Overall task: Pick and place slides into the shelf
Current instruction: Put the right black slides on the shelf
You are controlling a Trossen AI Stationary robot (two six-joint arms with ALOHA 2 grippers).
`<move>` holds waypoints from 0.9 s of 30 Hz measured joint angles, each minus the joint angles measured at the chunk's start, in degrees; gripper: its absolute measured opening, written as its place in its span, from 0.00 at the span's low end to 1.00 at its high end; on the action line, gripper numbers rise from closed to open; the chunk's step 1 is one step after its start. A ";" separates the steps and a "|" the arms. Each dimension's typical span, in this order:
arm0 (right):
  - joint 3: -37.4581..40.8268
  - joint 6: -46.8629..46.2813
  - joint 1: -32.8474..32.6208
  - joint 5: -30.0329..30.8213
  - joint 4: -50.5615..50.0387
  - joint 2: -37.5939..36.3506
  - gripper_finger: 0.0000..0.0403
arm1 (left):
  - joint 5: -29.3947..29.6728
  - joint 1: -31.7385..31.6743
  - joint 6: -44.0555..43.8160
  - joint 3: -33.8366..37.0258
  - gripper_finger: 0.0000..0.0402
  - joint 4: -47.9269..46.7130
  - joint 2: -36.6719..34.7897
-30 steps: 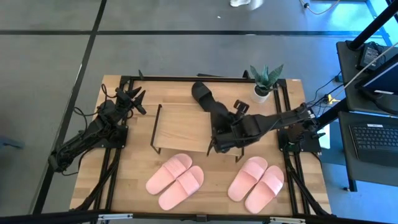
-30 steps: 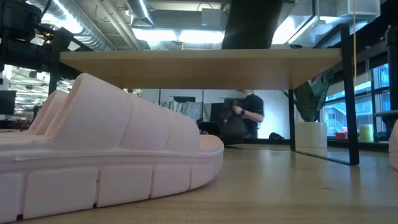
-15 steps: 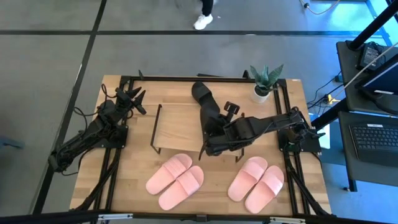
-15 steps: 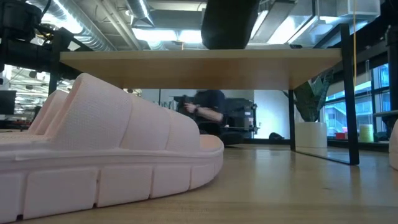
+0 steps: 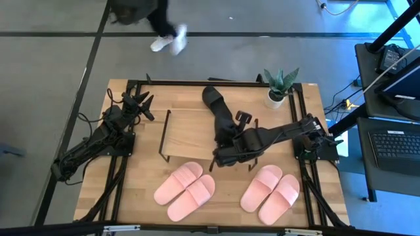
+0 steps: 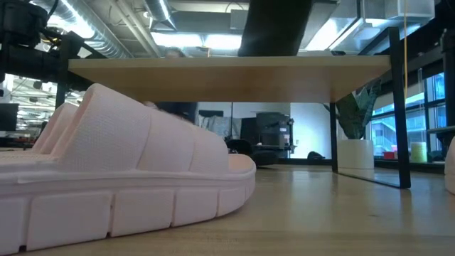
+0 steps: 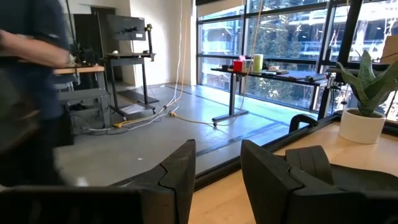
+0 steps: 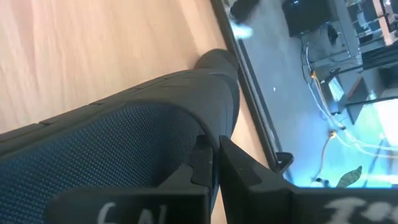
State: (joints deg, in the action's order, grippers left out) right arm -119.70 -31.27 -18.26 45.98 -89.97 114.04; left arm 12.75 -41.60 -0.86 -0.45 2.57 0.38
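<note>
Grey floor surrounded your wooden table (image 5: 131,190), and a person's legs and white shoe (image 5: 164,43) passed beyond its far edge. On the table stood the shelf (image 5: 190,134), a low rack with a light wood top board and thin black wire legs, near the centre. Your right gripper (image 5: 220,154) reached in from the right and sat at the shelf's right end, its fingers pinching the rim of one black slide's sole; in the right wrist view the fingers (image 8: 208,163) were at the edge of the dark textured footbed, with wood grain beneath. The second black slide (image 5: 212,98) lay just behind the first, near the table's far edge, with the two appearing to touch end to end. Two pink pairs lay on the table in front of the shelf: one pink pair (image 5: 185,190) before its middle, the other pink pair (image 5: 270,192) to the right. In the low view a pink slide (image 6: 121,178) filled the foreground below the shelf's board. A potted plant (image 5: 281,85) stood at the far right corner. Your left gripper (image 5: 141,105) waited at the far left corner, its fingers (image 7: 180,171) spread apart and holding nothing.
</note>
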 joint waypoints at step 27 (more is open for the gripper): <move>6.50 7.67 0.00 3.48 -0.01 -4.31 0.03 | 0.03 0.00 2.99 -0.02 0.30 0.00 0.00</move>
State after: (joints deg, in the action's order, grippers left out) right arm -113.20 -23.60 -18.26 49.46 -89.98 109.73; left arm 12.78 -41.60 2.13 -0.47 2.57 0.38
